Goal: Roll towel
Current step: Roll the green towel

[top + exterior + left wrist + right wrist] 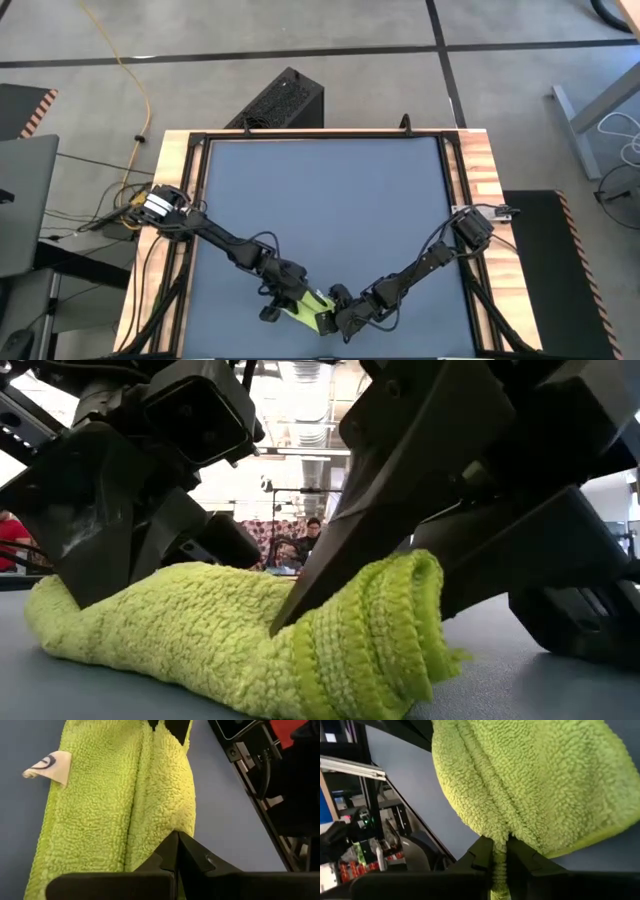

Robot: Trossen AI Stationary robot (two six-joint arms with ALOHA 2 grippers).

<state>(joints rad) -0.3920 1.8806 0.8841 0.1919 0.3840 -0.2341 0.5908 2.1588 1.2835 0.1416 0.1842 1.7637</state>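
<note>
Towel (308, 309), half rolled, is lying at the lower centre of the surface (330, 200); we are keeping left hand (283, 303) shut and right hand (335, 318) part open on it, close together.

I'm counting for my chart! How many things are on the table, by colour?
Green: 1, the towel, with a white tag
Blue-grey: 1, the mat
Dark: 2, the left hand and the right hand, the left shut and the right part open on the towel
Total: 4
</note>
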